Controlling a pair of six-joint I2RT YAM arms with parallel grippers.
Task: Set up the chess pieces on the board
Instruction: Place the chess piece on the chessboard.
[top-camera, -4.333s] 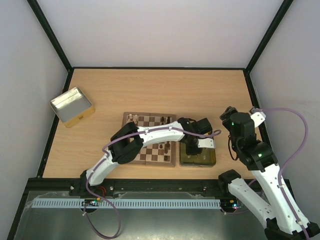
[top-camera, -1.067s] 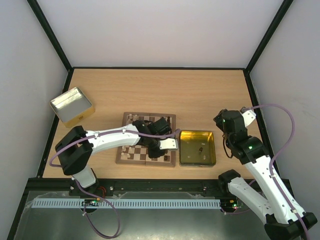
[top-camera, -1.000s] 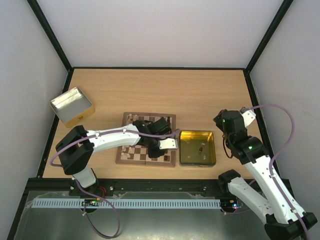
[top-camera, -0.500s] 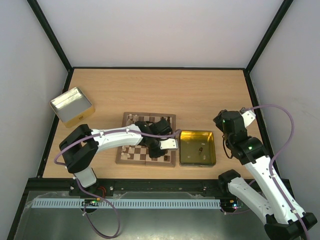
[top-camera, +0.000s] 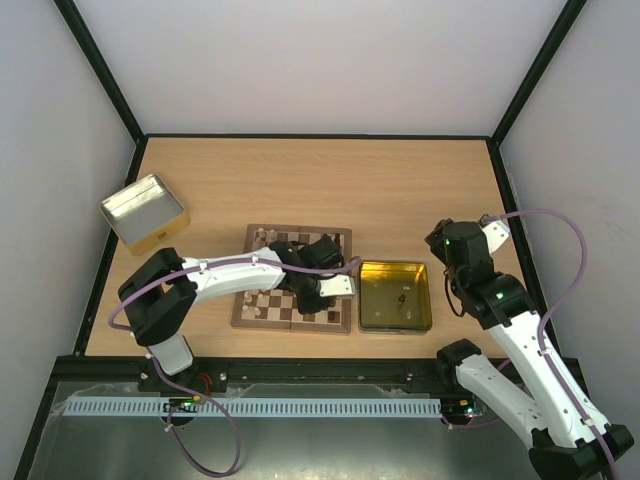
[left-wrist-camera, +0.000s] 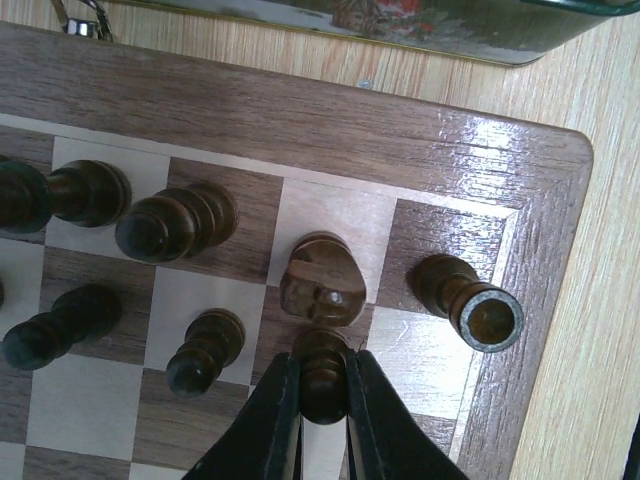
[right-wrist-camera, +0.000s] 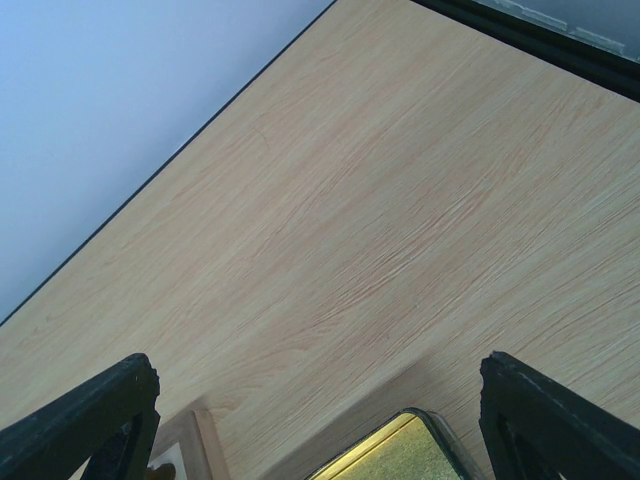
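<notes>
Chessmen of dark wood stand on the board near its corner, and we see our left tool clenched on a dark pawn, its two black fingers pressing either side of the stem just beside a knight and near a rook on the corner square; whether the pawn's base touches the board we cannot tell. Our right tool hangs released, its tips spread wide over the worktop near the far corner of the yellow tin, which sits just beside the board's right edge with one dark piece lying in it
</notes>
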